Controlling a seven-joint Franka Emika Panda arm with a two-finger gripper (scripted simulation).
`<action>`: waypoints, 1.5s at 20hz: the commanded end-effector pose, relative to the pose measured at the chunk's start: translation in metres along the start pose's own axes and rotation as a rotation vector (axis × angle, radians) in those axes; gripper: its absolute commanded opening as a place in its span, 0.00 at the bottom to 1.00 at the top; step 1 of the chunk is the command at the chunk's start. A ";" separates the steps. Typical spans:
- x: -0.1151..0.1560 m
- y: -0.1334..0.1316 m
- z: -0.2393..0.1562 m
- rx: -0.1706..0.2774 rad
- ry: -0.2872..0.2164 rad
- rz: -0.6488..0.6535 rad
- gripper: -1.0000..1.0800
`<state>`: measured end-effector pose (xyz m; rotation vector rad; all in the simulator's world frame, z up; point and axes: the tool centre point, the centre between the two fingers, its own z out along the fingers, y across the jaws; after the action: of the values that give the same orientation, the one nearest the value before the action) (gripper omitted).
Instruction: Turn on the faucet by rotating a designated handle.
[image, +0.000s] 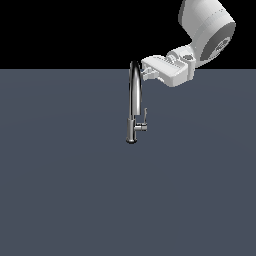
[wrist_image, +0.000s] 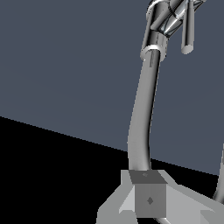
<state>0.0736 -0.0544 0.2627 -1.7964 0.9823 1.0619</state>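
— Where's the gripper (image: 146, 73)?
— Up by the top of the faucet (image: 134, 102) arch, beside the spout — whether it touches, I cannot tell.
— Open or clenched?
— Cannot tell.
— The handle (image: 145, 117)?
— Low on the body, upright, well below the fingers.

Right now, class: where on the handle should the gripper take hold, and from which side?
Grip the handle near its free upper tip, farthest from the stub, probably from the exterior view's right, since the faucet blocks the other side. The gripper sits above, by the spout's arch.
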 end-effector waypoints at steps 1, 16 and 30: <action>0.023 0.000 0.001 0.052 -0.048 0.049 0.00; 0.126 0.012 0.021 0.294 -0.261 0.280 0.00; 0.132 0.019 0.026 0.316 -0.281 0.301 0.00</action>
<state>0.0968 -0.0652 0.1284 -1.2320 1.1916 1.2249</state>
